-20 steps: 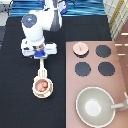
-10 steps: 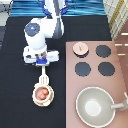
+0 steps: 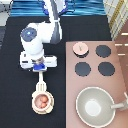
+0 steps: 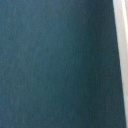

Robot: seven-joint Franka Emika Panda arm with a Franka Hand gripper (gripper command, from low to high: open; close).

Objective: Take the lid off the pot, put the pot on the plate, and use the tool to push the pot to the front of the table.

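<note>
1. Gripper [image 3: 40,67]: it sits over the handle end of the tool [image 3: 41,80]; it grips the tool.
2. Wrist view: dark teal with a pale strip along the right edge, nothing identifiable.
3. Table [image 3: 15,95]: black; stove [image 3: 120,80] well to the exterior view's right of the tool.
4. Pot [image 3: 42,101] on plate [image 3: 33,106], touching the tool's head.
5. Lid [image 3: 80,48] on the stove.

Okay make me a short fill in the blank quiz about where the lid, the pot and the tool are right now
1. The lid rests on the ____ top.
2. The pot sits on the ____.
3. The tool runs from the gripper toward the ____.
4. The grey sink lies at the exterior view's bottom ____.

Missing words: stove; plate; pot; right
</note>
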